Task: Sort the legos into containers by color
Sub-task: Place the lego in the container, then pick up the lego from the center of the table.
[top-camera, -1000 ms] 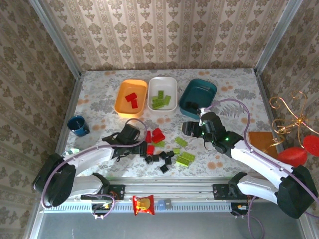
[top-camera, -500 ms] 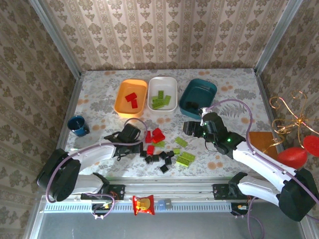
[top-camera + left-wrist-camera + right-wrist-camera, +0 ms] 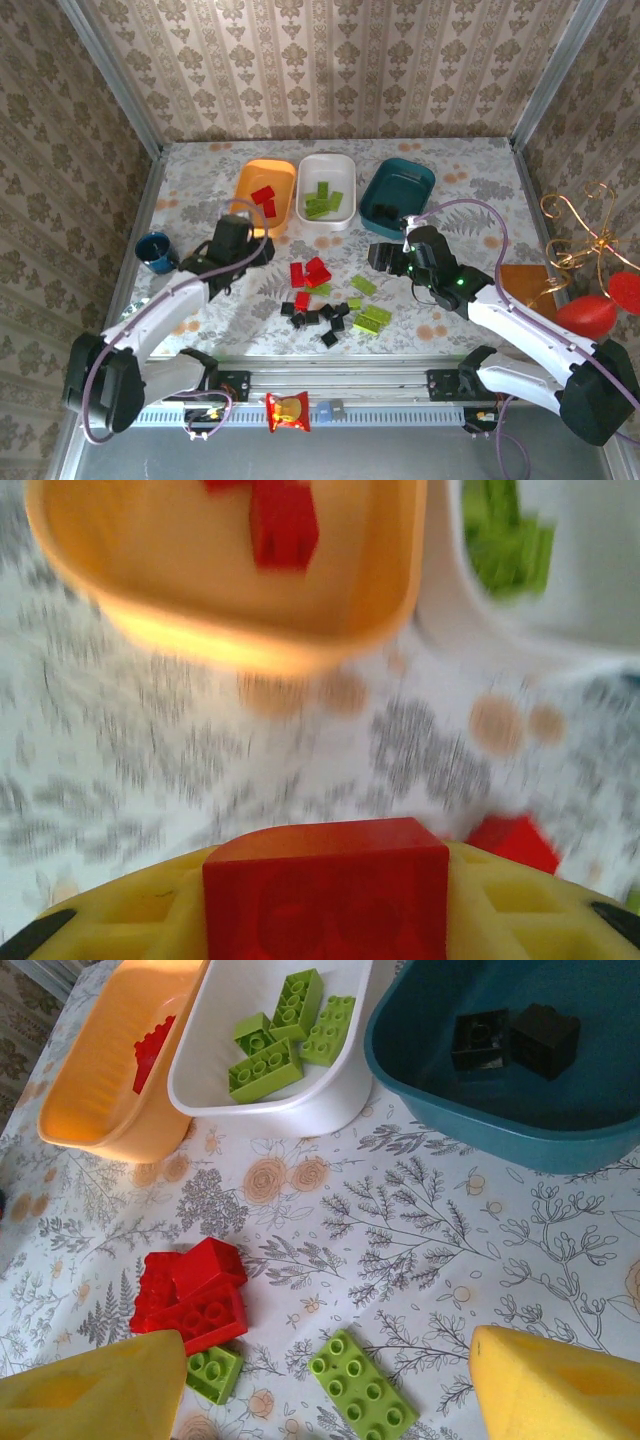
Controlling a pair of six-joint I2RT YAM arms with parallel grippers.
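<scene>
Left end effector [image 3: 325,925] grips 1 red lego [image 3: 325,880] near orange tray [image 3: 235,630].

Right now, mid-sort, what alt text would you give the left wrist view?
A red brick sits clamped in the left end effector at the bottom of the blurred frame. Ahead lies the orange tray holding red bricks, with the white tray of green bricks at upper right and a loose red brick on the floral table.
</scene>
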